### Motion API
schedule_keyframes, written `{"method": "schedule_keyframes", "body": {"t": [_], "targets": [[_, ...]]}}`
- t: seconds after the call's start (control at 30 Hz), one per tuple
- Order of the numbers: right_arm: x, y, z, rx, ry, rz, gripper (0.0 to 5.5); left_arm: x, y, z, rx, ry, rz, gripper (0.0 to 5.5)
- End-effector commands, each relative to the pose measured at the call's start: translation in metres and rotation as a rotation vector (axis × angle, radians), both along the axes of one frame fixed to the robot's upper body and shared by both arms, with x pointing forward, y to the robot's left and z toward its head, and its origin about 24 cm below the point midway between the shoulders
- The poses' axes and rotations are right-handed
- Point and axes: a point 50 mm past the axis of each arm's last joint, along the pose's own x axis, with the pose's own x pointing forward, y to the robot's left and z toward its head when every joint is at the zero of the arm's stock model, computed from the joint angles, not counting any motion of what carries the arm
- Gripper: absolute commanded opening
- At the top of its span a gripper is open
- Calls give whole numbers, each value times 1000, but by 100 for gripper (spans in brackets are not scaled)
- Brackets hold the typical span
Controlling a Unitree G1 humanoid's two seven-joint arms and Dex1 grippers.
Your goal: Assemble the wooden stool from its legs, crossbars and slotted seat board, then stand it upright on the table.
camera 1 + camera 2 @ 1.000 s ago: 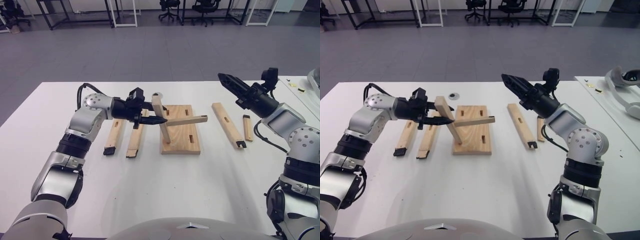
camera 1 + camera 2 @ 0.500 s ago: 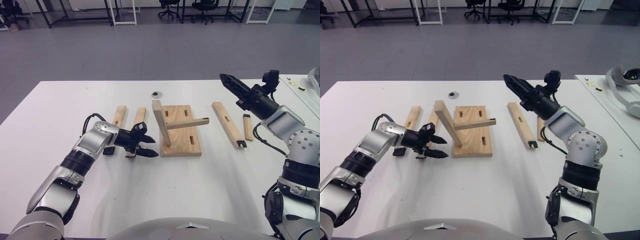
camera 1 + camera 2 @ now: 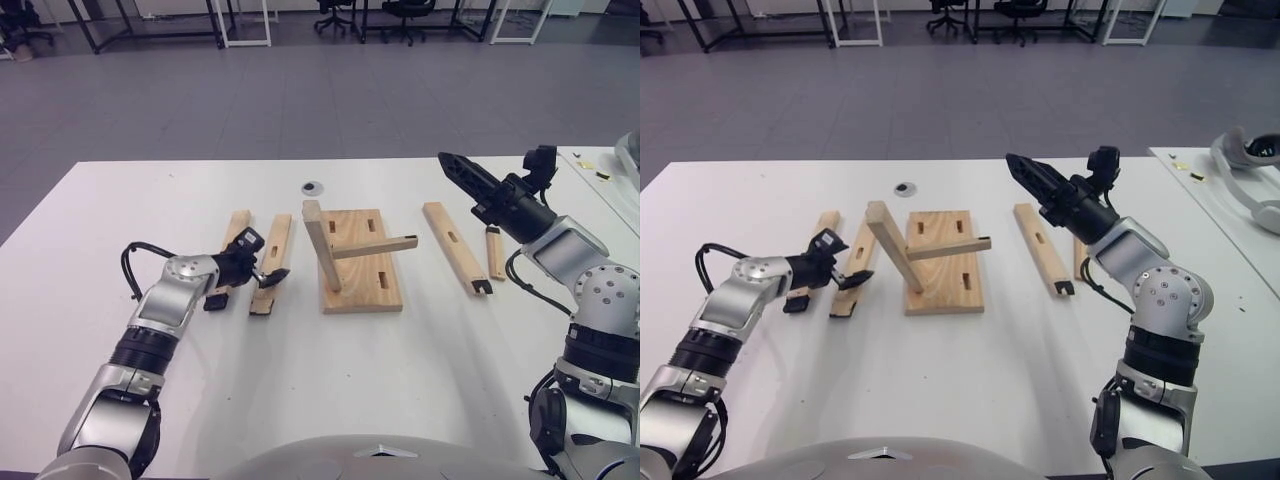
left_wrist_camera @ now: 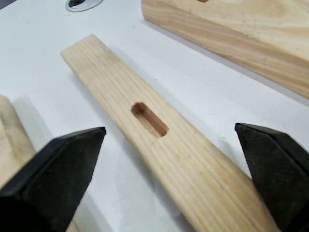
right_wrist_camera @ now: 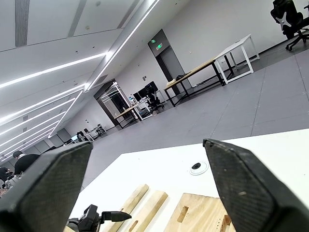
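leg pickup is the step in hand, by my read. left gripper [image 3: 270,273] sits low at the table [image 3: 300,370], fingers spread wide either side of a loose slotted leg [image 3: 278,235], nothing clamped yet. next move calls for a squeeze across that leg's narrow sides, a clean lift, then lining its end up with a free slot in the seat board [image 3: 375,285]. it's a snug fit, so the angle will matter.

right gripper [image 3: 447,162] hangs high over the right side of the table, fingers parted, carrying nothing.

now the count. one seat board, flat in the middle of the table. four legs: one standing leg [image 3: 320,245] plugged into the board and leaning, the one under the left gripper, an outer leg [image 3: 237,225] just beside it, and a right-hand leg [image 3: 448,245] lying right of the board. two crossbars: a fitted crossbar [image 3: 380,245] sticking out of the standing leg over the board, and a short loose crossbar [image 3: 493,255] just beside the right-hand leg.
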Motion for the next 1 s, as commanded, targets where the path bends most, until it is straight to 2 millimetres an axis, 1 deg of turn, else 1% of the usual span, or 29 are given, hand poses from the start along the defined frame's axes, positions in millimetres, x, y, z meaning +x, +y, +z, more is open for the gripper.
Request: {"method": "schedule_keyframes", "body": {"t": [0.03,0.1,0.17,0.2,0.23,0.27,0.3,0.33,0.4,0.47,0.57,0.6,0.67,0.73,0.83,1.0], "targets": [[-1,1,-1,-6,4,-8,426,3,2,17,-87,-77,66,492],[-2,0,-2,-5,8,-11,426,6,0,36,-210,-128,78,492],[-3,0,-4,-4,13,-15,426,9,-1,50,-307,-182,94,492],[-4,0,-4,-3,15,-17,426,9,1,54,-338,-203,119,492],[-4,1,-5,-2,16,-17,426,10,6,55,-330,-221,164,492],[-5,1,-5,-1,16,-19,426,11,15,51,-277,-218,223,492],[-5,1,-5,1,18,-19,426,10,28,40,-161,-200,275,492],[-5,2,-6,1,21,-15,426,7,38,29,-89,-173,329,492],[-5,3,-7,-3,23,-7,426,4,52,13,-22,-128,413,492],[-5,4,-7,-4,24,-5,426,0,56,3,3,-96,445,492],[-4,3,-6,-5,23,-7,426,-13,55,-20,3,24,443,492],[-4,3,-6,-4,22,-8,426,-20,56,-31,17,72,432,474],[-3,4,-6,-3,21,-12,426,-30,61,-43,50,130,416,440],[-4,4,-7,-2,24,-15,426,-35,70,-48,85,151,410,404],[-3,5,-8,-2,26,-18,426,-35,82,-48,137,146,402,364],[-2,5,-8,-5,28,-20,426,-33,93,-48,186,136,360,314]]}}
